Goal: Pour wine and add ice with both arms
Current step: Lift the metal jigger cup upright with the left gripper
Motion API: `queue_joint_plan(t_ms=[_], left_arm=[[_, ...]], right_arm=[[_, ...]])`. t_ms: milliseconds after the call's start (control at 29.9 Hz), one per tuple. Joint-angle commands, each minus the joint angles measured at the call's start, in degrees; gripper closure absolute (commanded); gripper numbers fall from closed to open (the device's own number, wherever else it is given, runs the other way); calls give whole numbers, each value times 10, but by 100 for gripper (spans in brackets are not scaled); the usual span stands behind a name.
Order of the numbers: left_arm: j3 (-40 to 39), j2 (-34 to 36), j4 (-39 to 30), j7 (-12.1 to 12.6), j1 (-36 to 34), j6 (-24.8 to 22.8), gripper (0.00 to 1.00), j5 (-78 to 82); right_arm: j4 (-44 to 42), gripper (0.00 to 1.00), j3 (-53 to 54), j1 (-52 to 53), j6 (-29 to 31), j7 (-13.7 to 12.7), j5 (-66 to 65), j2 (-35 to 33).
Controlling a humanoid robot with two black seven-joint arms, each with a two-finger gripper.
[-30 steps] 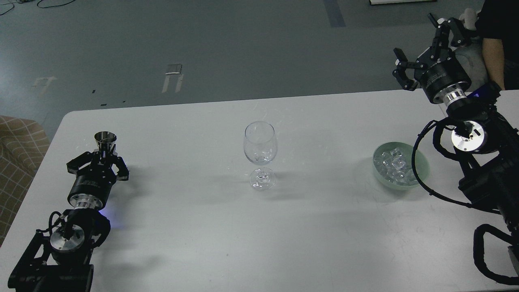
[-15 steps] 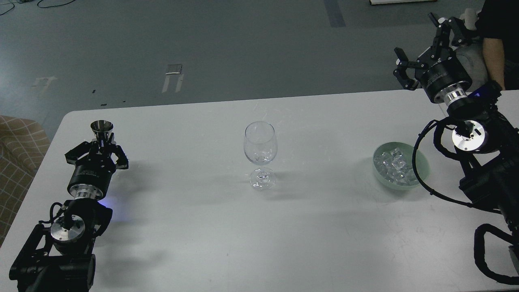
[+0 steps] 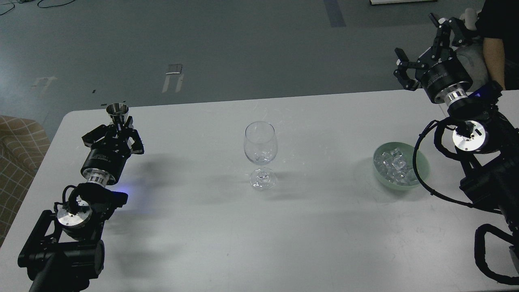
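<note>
A clear stemmed wine glass (image 3: pixel 260 154) stands upright at the middle of the white table (image 3: pixel 227 227). A pale green bowl (image 3: pixel 423 164) at the right holds a heap of small clear ice (image 3: pixel 393 164) cubes. My left gripper (image 3: pixel 118 129) is shut on a small shiny metal cup (image 3: pixel 117 111), held upright above the table's left part, well left of the glass. My right gripper (image 3: pixel 421 46) is open and empty, raised beyond the table's far right edge, above and behind the bowl.
A checked, tan seat (image 3: pixel 18 150) stands off the table's left edge. A person in black (image 3: pixel 496 36) stands at the far right, close behind my right gripper. Grey floor lies beyond the far edge.
My left gripper has lifted the metal cup and carried it up and to the right, toward the glass. The right arm has barely moved.
</note>
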Motion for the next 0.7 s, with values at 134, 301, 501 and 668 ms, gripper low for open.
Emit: queue_joint_plan(t_ms=[134, 301, 501, 668], left_arm=[[5, -5, -44, 10, 4, 15, 100, 4], [6, -3, -88, 21, 15, 35, 100, 7], [8, -9, -140, 31, 44, 55, 100, 9], [47, -5, -171, 31, 54, 59, 100, 9]], right_arm=[[0, 0, 0, -2, 0, 0, 0, -2], [0, 0, 0, -4, 0, 0, 0, -1], [0, 0, 0, -5, 1, 0, 0, -1], [1, 0, 0, -5, 1, 0, 0, -1]])
